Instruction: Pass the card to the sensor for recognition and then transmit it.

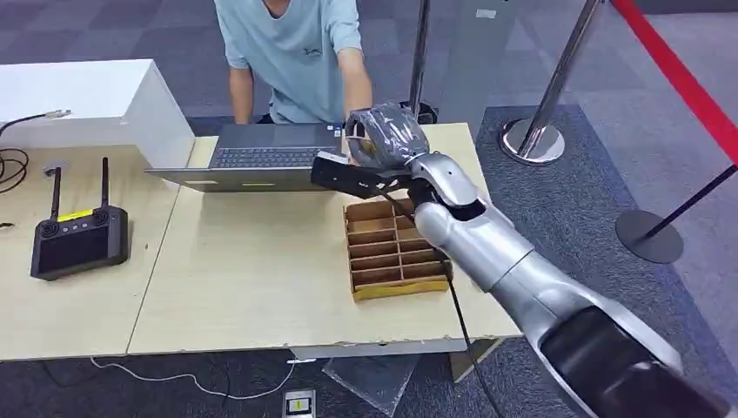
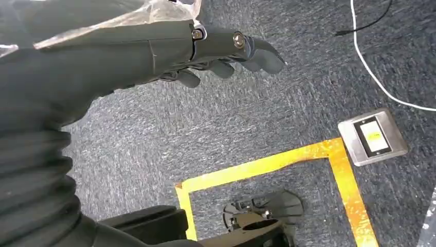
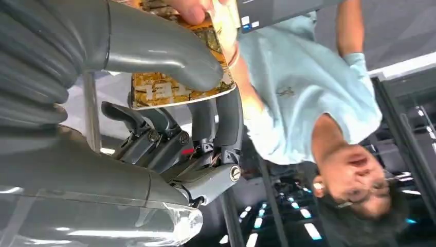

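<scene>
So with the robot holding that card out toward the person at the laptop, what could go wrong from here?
1. The right hand pinches the card between thumb and fingers while a person's fingertip already touches it. Letting go too early might drop it, and holding on might bend it.
2. The hand hangs just over the laptop, so a low retreat might clip it or the divided cardboard tray beneath the arm.

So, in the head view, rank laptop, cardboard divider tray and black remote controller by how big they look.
1. laptop
2. cardboard divider tray, partly hidden by the right arm
3. black remote controller
Tray and controller are close; the ranking is unsure.
</scene>
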Tool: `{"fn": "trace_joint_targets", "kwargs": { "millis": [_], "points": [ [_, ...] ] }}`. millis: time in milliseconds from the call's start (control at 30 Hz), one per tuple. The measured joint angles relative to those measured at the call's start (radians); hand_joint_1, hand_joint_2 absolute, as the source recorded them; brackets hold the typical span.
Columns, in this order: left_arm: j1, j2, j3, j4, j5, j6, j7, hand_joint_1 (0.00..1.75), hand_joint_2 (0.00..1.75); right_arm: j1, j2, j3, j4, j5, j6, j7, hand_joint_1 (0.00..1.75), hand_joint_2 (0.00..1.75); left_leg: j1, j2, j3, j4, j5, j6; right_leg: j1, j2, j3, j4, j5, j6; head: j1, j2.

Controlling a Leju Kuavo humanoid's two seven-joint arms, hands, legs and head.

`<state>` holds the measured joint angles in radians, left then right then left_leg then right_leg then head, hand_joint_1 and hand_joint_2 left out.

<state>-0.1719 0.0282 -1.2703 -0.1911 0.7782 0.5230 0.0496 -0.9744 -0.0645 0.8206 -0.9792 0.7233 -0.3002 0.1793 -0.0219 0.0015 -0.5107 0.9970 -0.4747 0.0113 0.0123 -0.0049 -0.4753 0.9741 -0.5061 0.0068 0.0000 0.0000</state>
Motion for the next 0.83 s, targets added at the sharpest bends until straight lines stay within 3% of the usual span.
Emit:
{"fn": "trace_joint_targets", "kwargs": {
  "millis": [167, 200, 233, 267, 833],
  "points": [
    [-0.005, -0.001, -0.013, 0.0, -0.002, -0.003, 0.004, 0.0, 1.75, -0.037, 0.014, 0.005, 0.101, -0.015, -0.006, -0.015, 1.75, 1.75, 0.0, 0.0, 0.0, 0.0, 0.0, 0.0, 0.0, 0.0, 0.0, 0.0, 0.0, 0.0, 0.0, 0.0],
    [-0.005, -0.001, -0.014, 0.0, -0.001, -0.003, 0.005, 0.0, 1.75, -0.042, 0.016, 0.006, 0.117, -0.015, -0.006, -0.016, 1.05, 1.75, 0.0, 0.0, 0.0, 0.0, 0.0, 0.0, 0.0, 0.0, 0.0, 0.0, 0.0, 0.0, 0.0, 0.0],
    [-0.006, -0.001, -0.015, 0.0, 0.0, -0.002, 0.005, 0.0, 1.75, -0.049, 0.018, 0.007, 0.136, -0.015, -0.007, -0.017, 0.24, 1.75, 0.0, 0.0, 0.0, 0.0, 0.0, 0.0, 0.0, 0.0, 0.0, 0.0, 0.0, 0.0, 0.0, 0.0],
    [-0.006, -0.001, -0.016, 0.0, 0.001, -0.002, 0.005, 0.0, 1.75, -0.053, 0.019, 0.009, 0.153, -0.015, -0.01, -0.018, 0.0, 1.75, 0.0, 0.0, 0.0, 0.0, 0.0, 0.0, 0.0, 0.0, 0.0, 0.0, 0.0, 0.0, 0.0, 0.0],
    [-0.003, -0.001, -0.02, 0.0, 0.014, -0.002, 0.003, 0.0, 1.75, -0.056, 0.023, 0.014, 0.254, 0.002, -0.1, -0.019, 0.0, 1.75, 0.0, 0.0, 0.0, 0.0, 0.0, 0.0, 0.0, 0.0, 0.0, 0.0, 0.0, 0.0, 0.0, 0.0]
  ]
}}
